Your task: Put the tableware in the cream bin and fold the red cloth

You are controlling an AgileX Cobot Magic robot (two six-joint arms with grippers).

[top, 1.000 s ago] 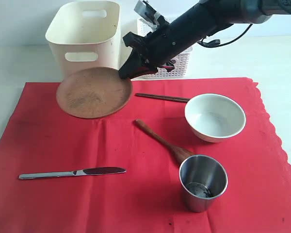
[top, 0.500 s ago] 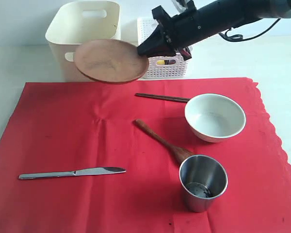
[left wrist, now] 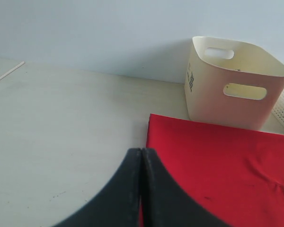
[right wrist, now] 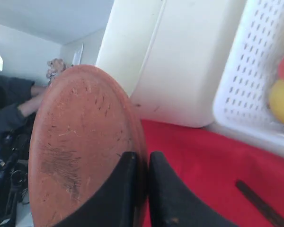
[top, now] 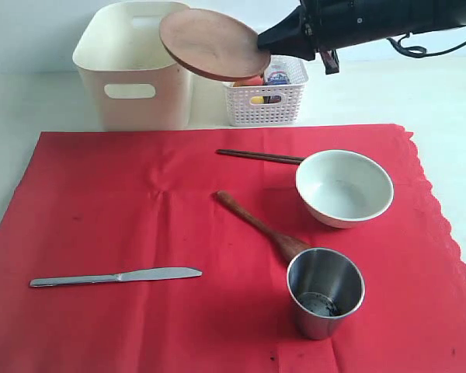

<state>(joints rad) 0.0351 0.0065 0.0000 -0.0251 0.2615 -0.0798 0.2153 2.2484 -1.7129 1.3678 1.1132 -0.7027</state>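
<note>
Exterior view: right hand [top: 270,43] pinches brown plate [top: 210,43] near cream bin [top: 132,97]; white basket [top: 266,109] holds food [top: 256,99].

You have a pale, off-white table [top: 450,85] running the full width of the scene. The red cloth [top: 101,210] covers most of its near part. It lies flat on the tabletop with a few faint creases, and its scalloped edge runs along the right side. Its near edge runs out of the exterior view. Bare table shows to the left and right of the cloth and in a strip beyond it. On that far strip stand the cream bin [top: 132,78], toward the left and right at the cloth's far edge, and the white lattice basket [top: 266,105] a little to its right, not touching it.
</note>
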